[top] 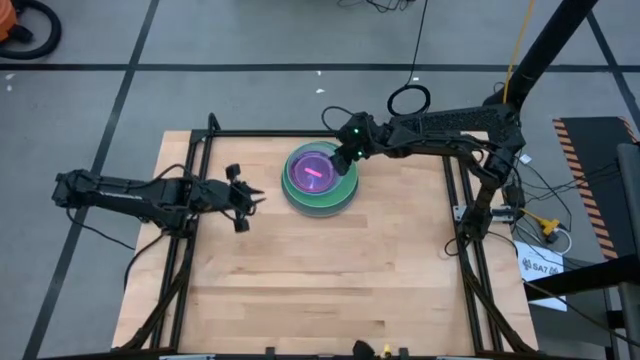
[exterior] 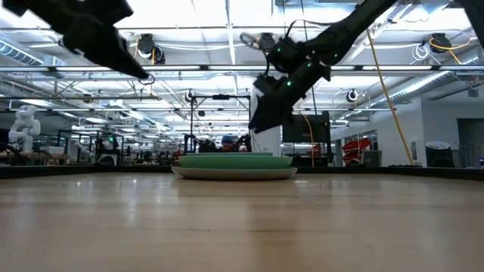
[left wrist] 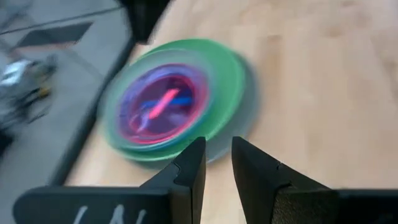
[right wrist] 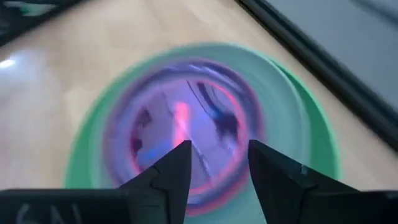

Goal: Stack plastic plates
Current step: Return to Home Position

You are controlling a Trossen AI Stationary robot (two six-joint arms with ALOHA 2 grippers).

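The plastic plates [top: 320, 180] lie in one stack on the far middle of the table: a grey plate at the bottom, green and pale mint above it, and blue, teal and pink small ones on top. The stack [exterior: 234, 166] rests flat on the wood. My right gripper [top: 345, 160] hovers open above the stack's far right rim and holds nothing; its wrist view looks down on the stack [right wrist: 199, 118]. My left gripper [top: 255, 200] hangs open and empty in the air, left of the stack [left wrist: 174, 99].
A black metal frame [top: 200, 150] runs along the table's left, far and right edges. Bare wood [top: 320, 290] fills the near half of the table. Cables and a coiled cord [top: 408, 98] lie on the floor beyond the far edge.
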